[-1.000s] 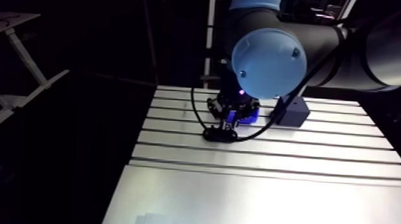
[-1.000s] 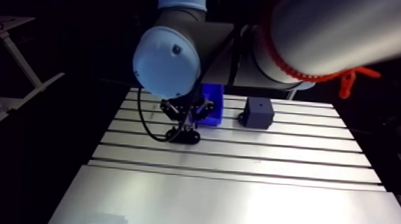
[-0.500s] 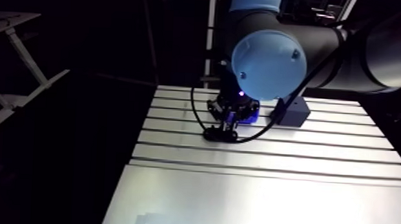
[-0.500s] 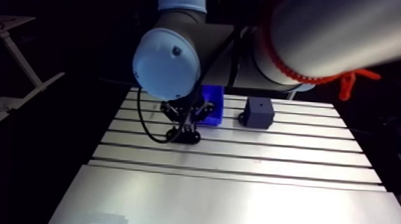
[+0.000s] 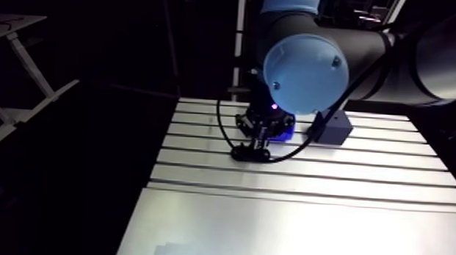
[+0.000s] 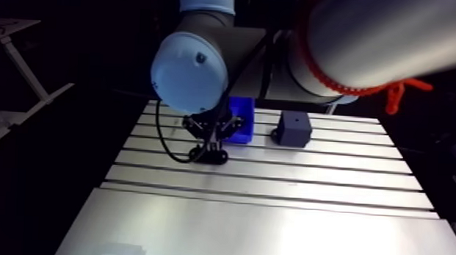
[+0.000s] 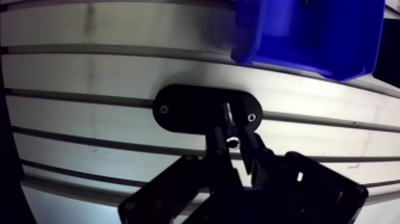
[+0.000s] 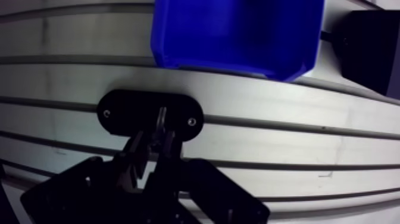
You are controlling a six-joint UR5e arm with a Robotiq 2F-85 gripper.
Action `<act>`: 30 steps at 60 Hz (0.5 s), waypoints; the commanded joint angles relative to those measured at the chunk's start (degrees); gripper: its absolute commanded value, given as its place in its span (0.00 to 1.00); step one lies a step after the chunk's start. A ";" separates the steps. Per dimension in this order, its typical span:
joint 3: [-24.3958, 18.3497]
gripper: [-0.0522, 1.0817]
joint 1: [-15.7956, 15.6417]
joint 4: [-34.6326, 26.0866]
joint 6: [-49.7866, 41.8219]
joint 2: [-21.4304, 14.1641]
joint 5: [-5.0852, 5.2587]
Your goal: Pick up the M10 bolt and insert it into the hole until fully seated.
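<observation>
A black oval plate (image 7: 184, 110) with a small screw near each end lies across the table's slots. My gripper (image 7: 232, 136) hangs just over it and is shut on the thin metal M10 bolt (image 7: 229, 119). The bolt stands between the fingers, its tip over the plate's middle. The hole itself is hidden under the bolt. In the arm view the gripper (image 6: 212, 139) stands directly above the plate (image 6: 209, 155), near the back of the table.
A blue bin (image 8: 238, 30) sits just beyond the plate. A black block (image 6: 295, 128) stands to the right of the bin. The slotted aluminium table (image 6: 287, 183) runs forward into a smooth sheet (image 6: 256, 233) at the front.
</observation>
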State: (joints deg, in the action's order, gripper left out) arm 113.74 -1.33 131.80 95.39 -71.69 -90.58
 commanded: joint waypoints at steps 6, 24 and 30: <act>-1.38 0.88 -0.07 -2.22 0.02 -0.90 0.10; -6.19 0.95 -0.24 -9.84 0.03 -5.62 0.60; -8.10 0.97 -0.83 -12.30 0.02 -6.62 0.73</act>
State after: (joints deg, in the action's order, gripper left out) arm 109.05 -1.54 124.17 95.41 -75.86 -90.20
